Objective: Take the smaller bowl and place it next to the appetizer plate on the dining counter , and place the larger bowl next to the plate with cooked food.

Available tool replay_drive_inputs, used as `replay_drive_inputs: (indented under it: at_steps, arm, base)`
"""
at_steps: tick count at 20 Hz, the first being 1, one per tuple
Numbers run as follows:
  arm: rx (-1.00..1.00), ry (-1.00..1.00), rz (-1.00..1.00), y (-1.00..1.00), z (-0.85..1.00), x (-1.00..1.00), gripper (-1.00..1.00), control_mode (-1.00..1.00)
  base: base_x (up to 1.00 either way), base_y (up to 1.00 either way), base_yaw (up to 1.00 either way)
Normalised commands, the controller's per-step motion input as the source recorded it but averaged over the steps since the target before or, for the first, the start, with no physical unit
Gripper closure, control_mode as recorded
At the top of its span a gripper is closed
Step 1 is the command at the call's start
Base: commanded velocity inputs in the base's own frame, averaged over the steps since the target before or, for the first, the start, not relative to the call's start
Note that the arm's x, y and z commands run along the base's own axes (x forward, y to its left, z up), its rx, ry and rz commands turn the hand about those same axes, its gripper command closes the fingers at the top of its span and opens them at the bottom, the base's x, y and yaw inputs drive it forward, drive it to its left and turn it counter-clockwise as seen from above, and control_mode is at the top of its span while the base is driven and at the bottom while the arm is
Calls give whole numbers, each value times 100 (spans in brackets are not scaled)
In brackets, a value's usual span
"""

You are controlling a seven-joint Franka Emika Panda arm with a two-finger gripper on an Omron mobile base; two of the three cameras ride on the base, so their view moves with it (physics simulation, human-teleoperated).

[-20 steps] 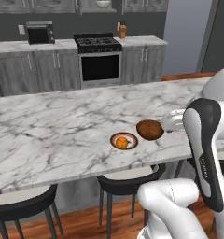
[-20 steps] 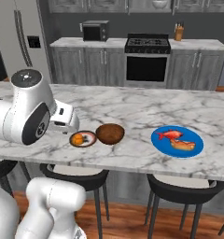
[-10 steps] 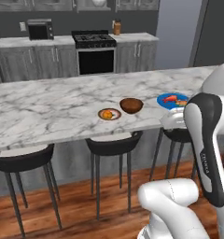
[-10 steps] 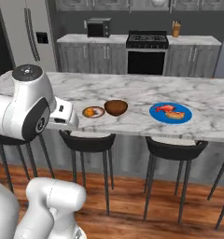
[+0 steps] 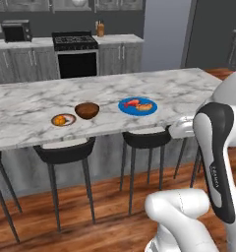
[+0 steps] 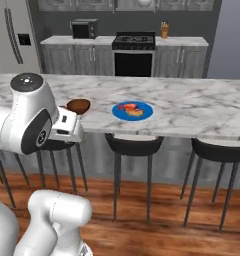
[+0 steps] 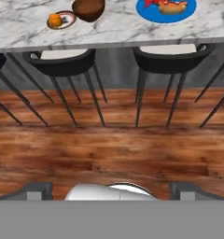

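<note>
The brown bowl [image 5: 87,110] sits upright on the dining counter [image 5: 36,98], close to its near edge and toward the left part of the surface in the left base view. Its inside looks dark; whether anything lies in it cannot be told. Just beside it, on its left and a little nearer the edge, lies the appetizer plate [image 5: 64,120], a small dark-rimmed dish with a pale centre carrying one round orange piece of food. Bowl and plate look almost touching; whether they do cannot be told.

Further right along the same near edge, apart from the bowl, lies the blue plate [image 5: 137,106]. It holds a red fish and a pale bun-like piece side by side. In the hand view the same three things line up along the counter's edge at the top: appetizer plate [image 7: 61,20], bowl [image 7: 88,9], blue plate [image 7: 166,8].

Under the near edge stand black stools [image 5: 64,152] on thin legs, on a wooden floor [image 5: 105,216]. Behind the counter, against the far wall, are grey cabinets with a marble top, a black stove [image 5: 75,54] and a microwave [image 5: 16,31].

The gripper [image 7: 111,191] hangs well back from the counter, above the floor, pointing at the stools. Its two finger tips [image 7: 37,190] stand spread wide at the bottom corners of the hand view, with nothing between them.
</note>
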Motion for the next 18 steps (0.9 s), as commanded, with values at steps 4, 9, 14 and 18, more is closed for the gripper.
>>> replay_drive_inputs:
  at_steps: [4, 9, 14, 18]
  arm:
    - [0, 0, 0, 0, 0, 0, -100, 100]
    - [0, 0, 0, 0, 0, 0, -100, 100]
    - [0, 0, 0, 0, 0, 0, -100, 100]
    - [0, 0, 0, 0, 0, 0, -100, 100]
  base:
    - [38, -100, 0]
    - [51, -100, 0]
    - [48, -100, 0]
    - [48, -100, 0]
